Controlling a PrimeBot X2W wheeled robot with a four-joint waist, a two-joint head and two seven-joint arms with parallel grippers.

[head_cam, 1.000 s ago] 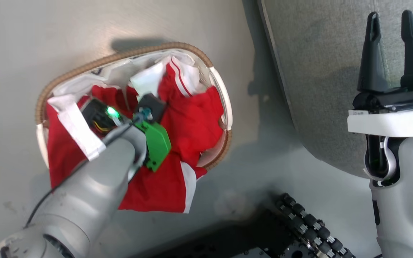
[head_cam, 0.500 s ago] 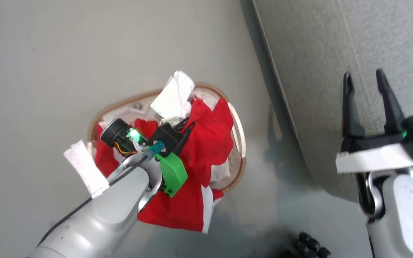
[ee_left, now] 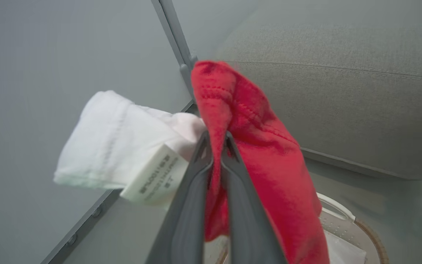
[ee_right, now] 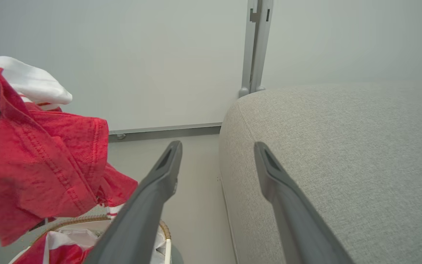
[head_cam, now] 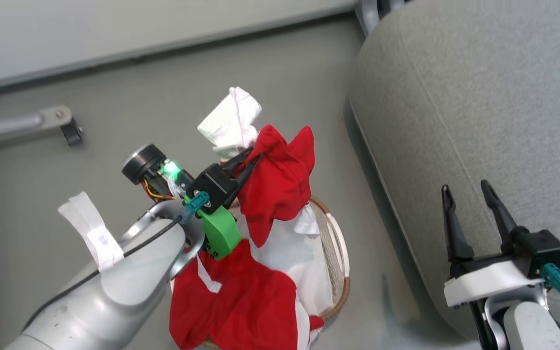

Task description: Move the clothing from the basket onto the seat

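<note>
One jersey (head_cam: 280, 184) in L claw (head_cam: 254, 158) nr seat edge (head_cam: 375, 146).

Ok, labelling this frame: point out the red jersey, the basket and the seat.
red jersey (head_cam: 275, 189), head view, raised red fold.
basket (head_cam: 346, 272), head view, brown woven rim.
seat (head_cam: 479, 97), head view, grey top surface.
</note>
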